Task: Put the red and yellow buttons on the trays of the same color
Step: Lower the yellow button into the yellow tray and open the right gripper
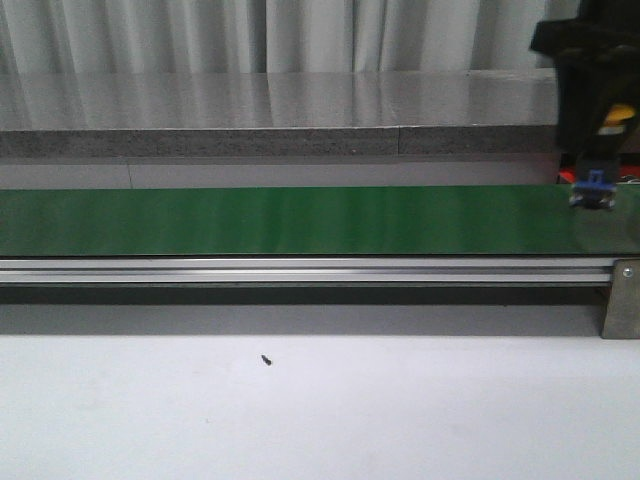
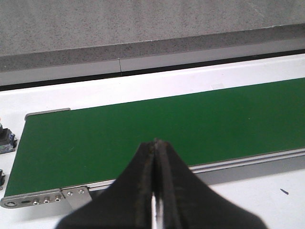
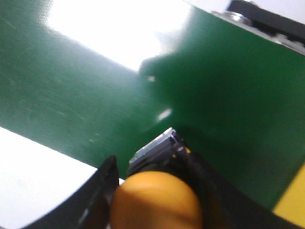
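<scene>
The yellow button (image 3: 155,200) has a round, smooth cap that looks orange-yellow and a bit shiny. Under the cap sits a dark body, and a grey metal block (image 3: 155,145) with ridges sticks out at its end. The button is squeezed between the two black fingers of the right tool (image 3: 155,191), one finger on each side of it. In the front view the right tool (image 1: 592,190) hangs at the far right end of the green belt (image 1: 300,220), and a spot of yellow shows high up between its dark parts. A small blue and grey piece points down from the tool and sits right at the belt top; I cannot tell if it touches.

The belt is long, flat and dark green, with a soft shine and thin scratches. A silver metal rail (image 1: 300,270) with long grooves runs along its near side. The white surface (image 1: 320,410) in front is plain and smooth, with one tiny black speck (image 1: 266,359) on it. Behind the belt is a grey speckled stone ledge (image 1: 280,142), and pale curtains (image 1: 270,35) hang in folds.

The left tool (image 2: 155,143) is black and pointed, its two fingers pressed tight together with nothing between them. It is held up and back from the belt, pointing toward it.
</scene>
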Motion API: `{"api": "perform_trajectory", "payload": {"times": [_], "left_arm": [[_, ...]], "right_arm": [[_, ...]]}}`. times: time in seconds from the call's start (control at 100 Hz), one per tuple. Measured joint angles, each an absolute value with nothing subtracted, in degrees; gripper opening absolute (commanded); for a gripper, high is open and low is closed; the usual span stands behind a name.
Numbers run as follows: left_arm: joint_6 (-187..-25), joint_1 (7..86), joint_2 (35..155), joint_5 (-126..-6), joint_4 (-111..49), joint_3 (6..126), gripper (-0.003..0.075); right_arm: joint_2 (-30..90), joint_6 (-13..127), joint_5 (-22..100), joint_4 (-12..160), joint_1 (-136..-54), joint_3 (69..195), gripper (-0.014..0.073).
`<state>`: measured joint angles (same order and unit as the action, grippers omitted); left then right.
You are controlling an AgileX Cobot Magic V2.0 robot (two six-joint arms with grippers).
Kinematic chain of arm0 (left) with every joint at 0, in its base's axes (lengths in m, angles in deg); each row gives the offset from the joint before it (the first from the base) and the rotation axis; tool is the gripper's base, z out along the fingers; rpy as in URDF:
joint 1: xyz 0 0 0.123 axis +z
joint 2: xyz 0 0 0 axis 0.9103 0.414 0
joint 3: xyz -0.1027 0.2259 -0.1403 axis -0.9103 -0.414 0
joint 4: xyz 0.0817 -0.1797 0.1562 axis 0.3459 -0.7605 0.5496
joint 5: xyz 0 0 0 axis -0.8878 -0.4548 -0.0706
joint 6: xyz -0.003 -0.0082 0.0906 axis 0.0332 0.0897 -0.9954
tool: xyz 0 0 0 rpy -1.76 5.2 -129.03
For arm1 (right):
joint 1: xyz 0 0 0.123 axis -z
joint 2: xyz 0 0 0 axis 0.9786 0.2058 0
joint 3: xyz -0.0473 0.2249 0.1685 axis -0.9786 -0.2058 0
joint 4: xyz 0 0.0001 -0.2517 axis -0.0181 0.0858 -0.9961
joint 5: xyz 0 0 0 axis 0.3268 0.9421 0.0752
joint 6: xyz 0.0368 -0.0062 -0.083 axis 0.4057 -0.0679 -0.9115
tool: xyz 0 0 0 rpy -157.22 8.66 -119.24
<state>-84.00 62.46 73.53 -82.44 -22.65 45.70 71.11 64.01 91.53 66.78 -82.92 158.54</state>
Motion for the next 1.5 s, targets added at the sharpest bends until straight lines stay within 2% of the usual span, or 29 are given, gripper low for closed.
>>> {"api": "perform_trajectory", "payload": {"times": [0.31, 0.48, 0.78, 1.1, 1.22, 1.39, 1.5], "left_arm": [[-84.0, 62.46, 73.53, -82.44, -22.65, 45.7, -0.002], [-84.0, 62.46, 73.53, -82.44, -22.65, 45.7, -0.002], [-84.0, 62.46, 73.53, -82.59, -22.65, 45.7, -0.002], [-84.0, 62.46, 73.53, -82.82, -22.65, 45.7, -0.002], [-84.0, 62.46, 73.53, -83.04, -22.65, 45.7, -0.002], [-84.0, 62.46, 73.53, -83.04, -22.65, 45.7, -0.002], [-84.0, 62.46, 73.53, -83.04, -22.65, 45.7, -0.002]], "right_arm": [[64.26, 63.34, 93.85, 67.93, -64.01, 156.77, 0.0124], [64.15, 61.23, 88.66, 72.12, -56.82, 150.4, 0.0124], [65.01, 60.57, 77.05, 73.31, -54.99, 139.34, 0.0124], [71.39, 60.46, 73.64, 74.33, -54.99, 138.51, 0.0129], [72.45, 60.35, 73.26, 74.32, -54.99, 138.51, 0.0195], [72.8, 60.25, 73.17, 74.32, -54.99, 138.51, 0.042], [72.8, 60.25, 73.17, 74.32, -54.99, 138.51, 0.0508]]}}
